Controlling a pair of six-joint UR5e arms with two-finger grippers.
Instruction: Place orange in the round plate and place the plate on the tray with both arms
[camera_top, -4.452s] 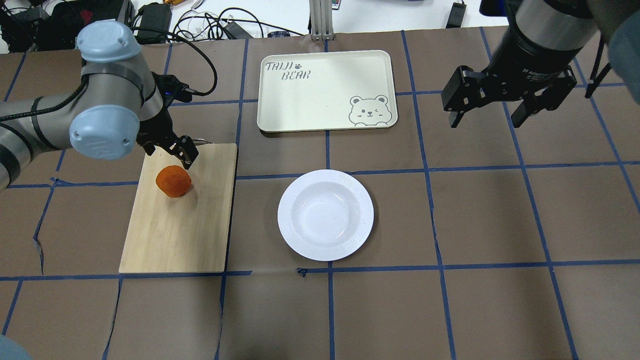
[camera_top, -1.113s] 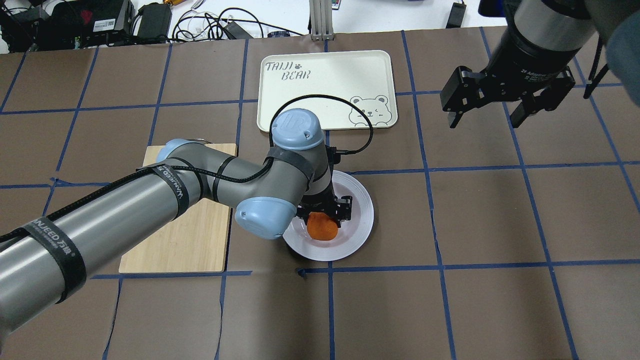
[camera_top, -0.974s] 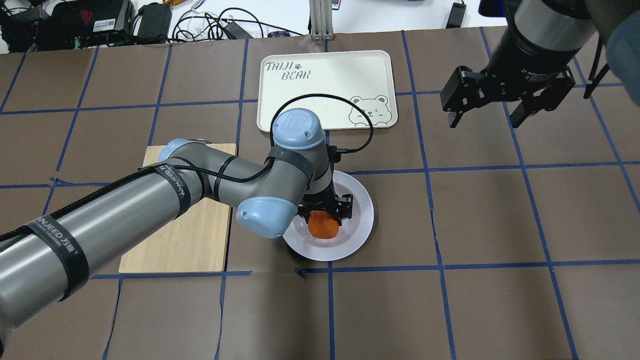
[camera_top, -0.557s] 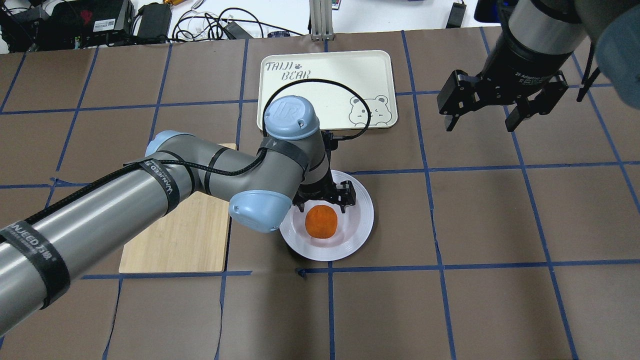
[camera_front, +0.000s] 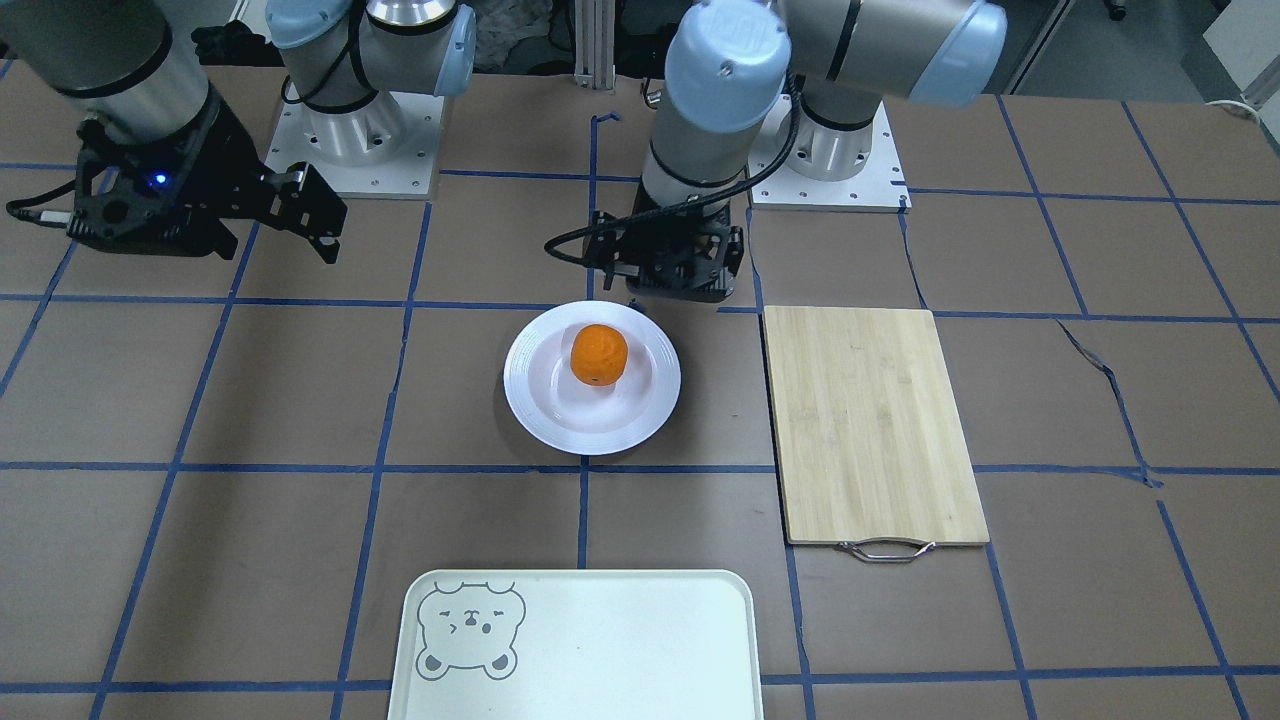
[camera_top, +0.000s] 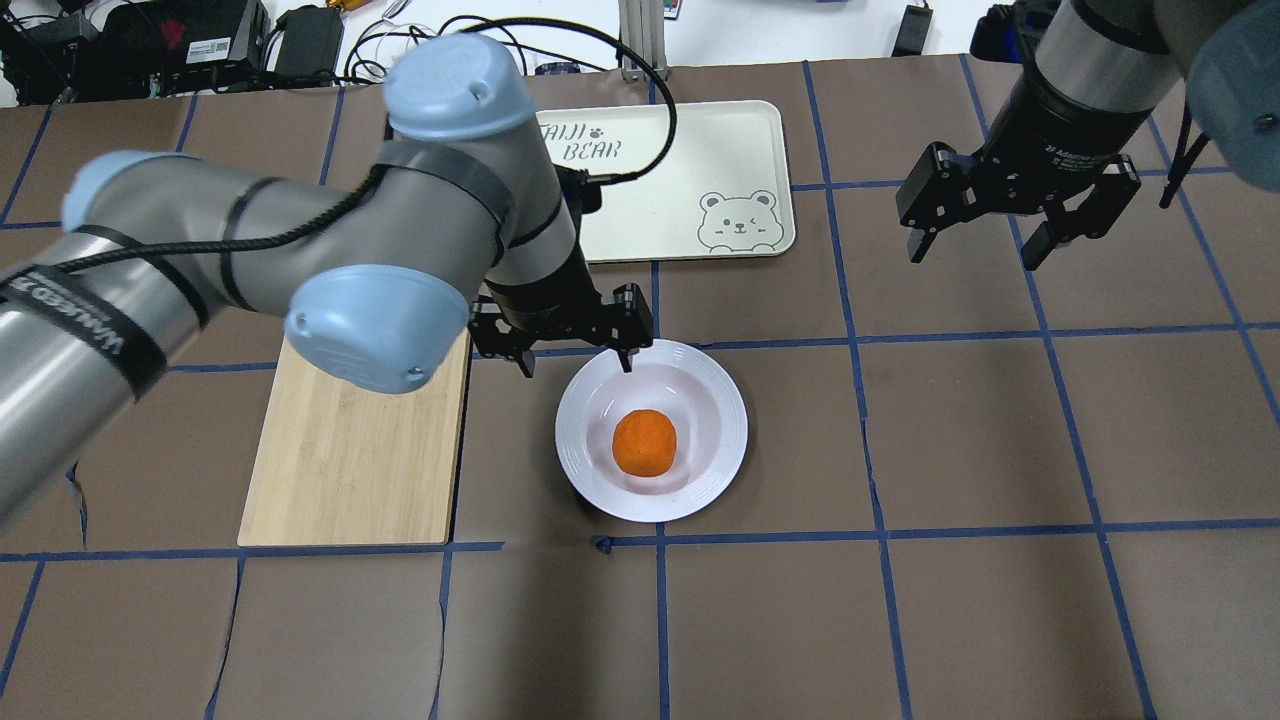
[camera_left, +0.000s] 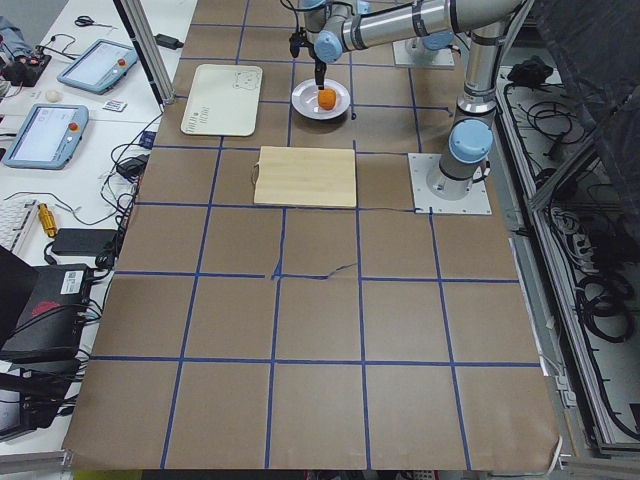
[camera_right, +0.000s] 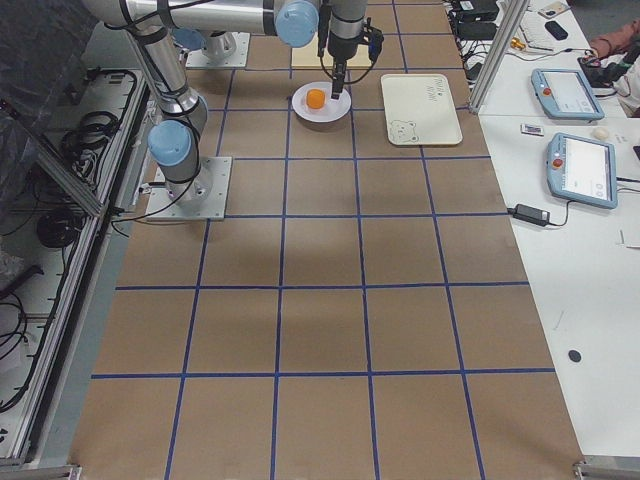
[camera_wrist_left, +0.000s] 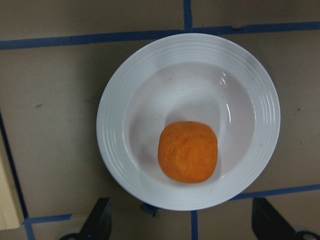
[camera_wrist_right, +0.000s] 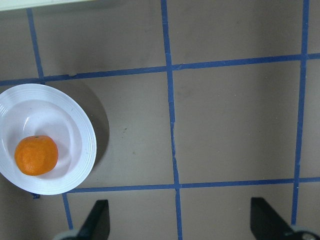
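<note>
Clearly the first step is finished. In the overhead view the orange (camera_top: 645, 443) sits in the sunken centre of the round plate (camera_top: 730, 420), mid-frame. The left hand (camera_top: 577, 352) hangs high above the plate's upper-left rim, fingers spread and holding nothing. The right hand (camera_top: 972, 255) hovers in the upper right, well apart from the plate, also spread and empty. The tray (camera_top: 700, 150) lies at top centre, partly hidden by the left arm. The cutting board (camera_top: 350, 460) lies bare at the left.

From the front-facing camera, plate and orange are at the centre and the tray is at the bottom edge, with open bench (camera_front: 250, 560) between them.

Both side cameras show the plate beside the tray near the top of the frame. The hands are too small there to judge.

The left wrist camera looks straight down on the plate. The orange lies low in the well, and a fingertip shows at each lower corner, wide apart.

The right wrist camera catches the plate at the left edge, with its own fingertips just as wide.

What remains, I judge, is carrying the plate to the tray. That calls for the right hand to close in, for each hand to take opposite sides of the rim, and for a level lift so the orange does not roll.
</note>
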